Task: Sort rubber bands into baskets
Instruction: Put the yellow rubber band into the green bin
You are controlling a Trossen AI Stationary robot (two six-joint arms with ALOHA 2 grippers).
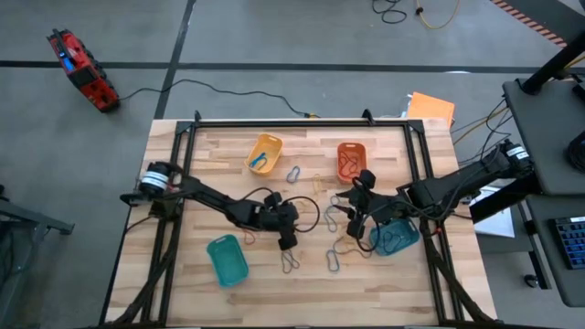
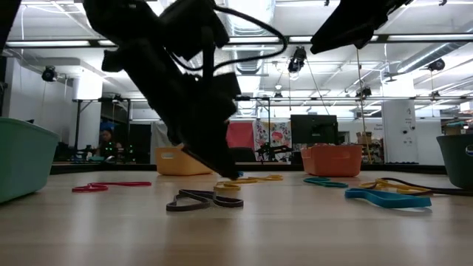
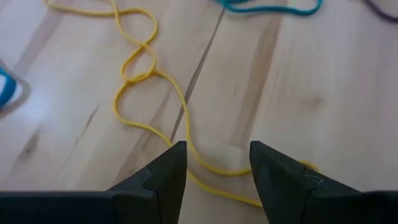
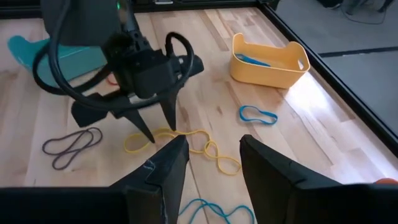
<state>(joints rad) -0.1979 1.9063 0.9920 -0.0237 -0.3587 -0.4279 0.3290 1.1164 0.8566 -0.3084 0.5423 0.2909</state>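
My left gripper (image 1: 288, 239) is open and points down at the table's middle. Its fingers (image 3: 168, 174) stand on either side of a twisted yellow rubber band (image 3: 146, 68) that lies flat on the wood. The band also shows in the right wrist view (image 4: 186, 142) beneath the left gripper (image 4: 158, 134). My right gripper (image 4: 211, 155) is open and empty, above the table just right of the left one (image 1: 352, 212). The yellow basket (image 1: 265, 151) and the orange basket (image 1: 351, 157) stand at the far side. The teal-green basket (image 1: 227, 259) and the blue-teal basket (image 1: 395, 236) stand nearer.
Loose bands lie about on the wood: a grey one (image 4: 71, 144), a blue one (image 4: 258, 114) near the yellow basket, a teal one (image 4: 211, 208), and a red one (image 2: 111, 186). A black frame (image 1: 302, 122) runs along the table's far edge.
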